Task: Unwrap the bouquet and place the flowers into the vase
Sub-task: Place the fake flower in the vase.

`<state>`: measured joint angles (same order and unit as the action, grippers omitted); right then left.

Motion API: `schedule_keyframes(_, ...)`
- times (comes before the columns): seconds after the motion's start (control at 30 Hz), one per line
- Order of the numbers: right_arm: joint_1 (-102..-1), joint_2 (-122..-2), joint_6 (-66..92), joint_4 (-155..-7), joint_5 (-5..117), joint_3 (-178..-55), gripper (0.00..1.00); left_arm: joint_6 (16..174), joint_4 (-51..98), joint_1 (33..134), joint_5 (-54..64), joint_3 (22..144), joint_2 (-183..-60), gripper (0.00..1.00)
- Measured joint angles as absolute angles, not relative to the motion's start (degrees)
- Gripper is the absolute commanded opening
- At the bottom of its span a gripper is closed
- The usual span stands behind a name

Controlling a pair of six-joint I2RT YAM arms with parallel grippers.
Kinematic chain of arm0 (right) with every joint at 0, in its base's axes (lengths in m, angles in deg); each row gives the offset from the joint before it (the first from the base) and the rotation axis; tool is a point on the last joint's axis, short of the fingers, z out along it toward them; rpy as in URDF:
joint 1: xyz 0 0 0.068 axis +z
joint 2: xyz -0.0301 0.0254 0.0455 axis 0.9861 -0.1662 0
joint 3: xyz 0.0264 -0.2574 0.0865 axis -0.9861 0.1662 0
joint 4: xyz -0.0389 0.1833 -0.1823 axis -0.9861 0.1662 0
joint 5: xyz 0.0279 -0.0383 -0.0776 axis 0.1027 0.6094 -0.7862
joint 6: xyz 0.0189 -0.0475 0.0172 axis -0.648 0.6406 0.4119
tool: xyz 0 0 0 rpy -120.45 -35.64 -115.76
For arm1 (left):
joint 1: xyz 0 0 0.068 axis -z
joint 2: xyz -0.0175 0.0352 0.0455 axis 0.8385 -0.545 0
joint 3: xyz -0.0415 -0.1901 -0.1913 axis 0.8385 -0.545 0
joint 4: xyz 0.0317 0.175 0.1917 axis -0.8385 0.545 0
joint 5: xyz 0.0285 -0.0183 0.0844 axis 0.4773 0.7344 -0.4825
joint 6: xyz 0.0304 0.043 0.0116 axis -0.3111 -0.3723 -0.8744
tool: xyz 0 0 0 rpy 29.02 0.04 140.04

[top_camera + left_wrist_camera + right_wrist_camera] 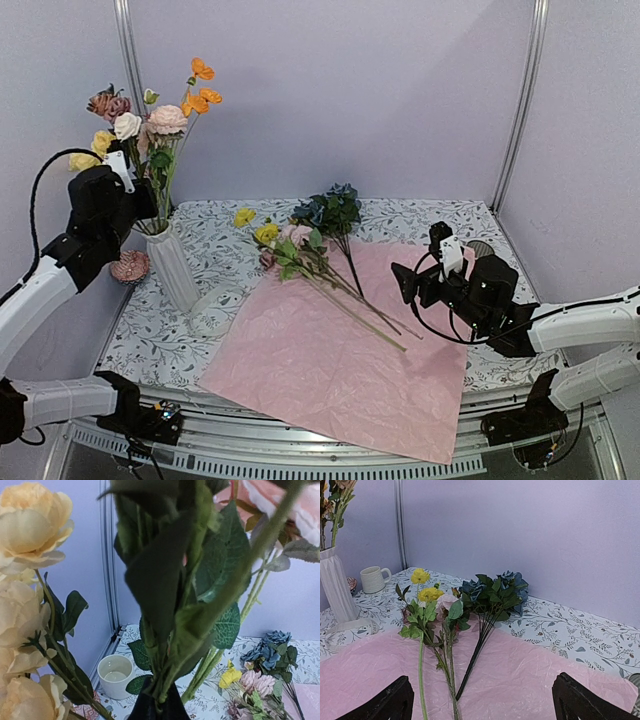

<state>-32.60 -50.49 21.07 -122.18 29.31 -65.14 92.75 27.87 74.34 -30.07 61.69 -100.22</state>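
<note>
Pink paper (330, 370) lies spread flat on the table (430, 220), so the unwrapping looks done. On it rest the loose flowers (300, 250) — blue, yellow and pale pink heads toward the back wall, stems pointing at the right gripper (408, 282). That gripper hovers well above the sheet's right side with its jaws spread wide and nothing in them, likely lined up to take a stem.

At the table's left, the left gripper (156, 707) is pinched shut on the stems of a bunch (150, 125) standing in the white vase (175, 268), probably to settle it. Leaves bury its fingertips, so exactly which stems it pinches is unclear. A pale strip (215, 305) at the vase's foot may be ribbon — hard to tell. A cream mug (374, 579) shows only in the wrist views.
</note>
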Motion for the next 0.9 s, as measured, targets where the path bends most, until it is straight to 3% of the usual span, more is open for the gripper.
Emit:
schedule_keyframes(0.3,-32.60,-50.80,21.07,-122.21,29.46,-65.14,0.99,96.70,33.14,72.20,-29.83,65.47,-104.11,0.02)
schedule_keyframes(0.33,-32.60,-50.80,21.07,-122.21,29.46,-65.14,0.99,97.10,33.58,72.05,-29.74,65.65,-104.22,0.05)
schedule_keyframes(0.4,-32.60,-50.80,21.07,-122.21,29.46,-65.14,0.99,97.84,34.12,71.89,-29.69,65.78,-104.33,0.28)
schedule_keyframes(0.47,-32.62,-50.80,21.09,-122.21,29.46,-65.14,0.99,98.76,34.87,71.79,-29.74,65.89,-104.31,0.41)
schedule_keyframes(0.63,-32.62,-50.80,21.20,-122.21,29.48,-65.14,0.99,100.64,37.51,71.54,-29.72,66.39,-104.31,0.49)
schedule_keyframes(0.9,-32.62,-50.80,21.22,-122.21,29.48,-65.14,0.99,103.06,41.82,71.52,-29.32,69.14,-102.93,0.51)
